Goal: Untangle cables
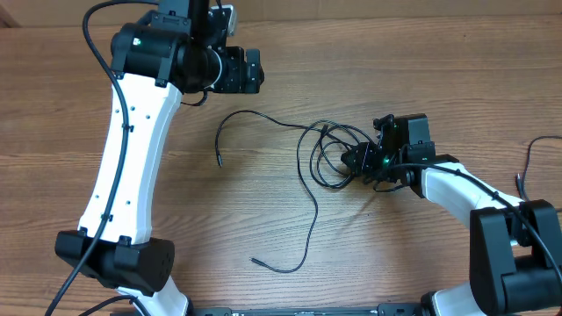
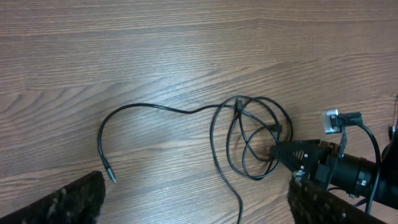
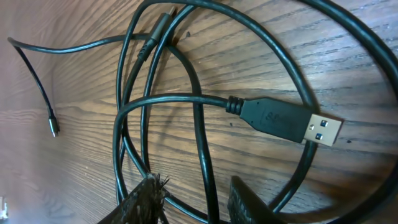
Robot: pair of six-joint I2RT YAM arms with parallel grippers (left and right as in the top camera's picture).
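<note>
The cables (image 1: 327, 151) lie near the middle of the worktop (image 1: 457, 61) as a knot of overlapping black loops, seen from overhead. One loose strand is thrown out toward 9 o'clock and ends in a small plug (image 1: 219, 161). A second strand trails down toward 7 o'clock to another end (image 1: 255, 261). Inside the loops a silvery flat plug (image 3: 292, 124) is seen pointing toward 3 o'clock in the right wrist view, ringed by at least two turns of cord. The right claw (image 1: 353, 161) is set at the 3 o'clock edge of the knot. Its jaws are partly spread with a strand between them, and no pinch is shown yet. The left claw (image 1: 253, 70) is held well apart from the knot, toward 11 o'clock, with its jaws spread wide and nothing in them. The step in hand is judged to be the first grasp on the knot by the right claw. Next, a firm pinch on a single strand is called for, then a pull toward 3 o'clock so that the loops are drawn open rather than tightened.
</note>
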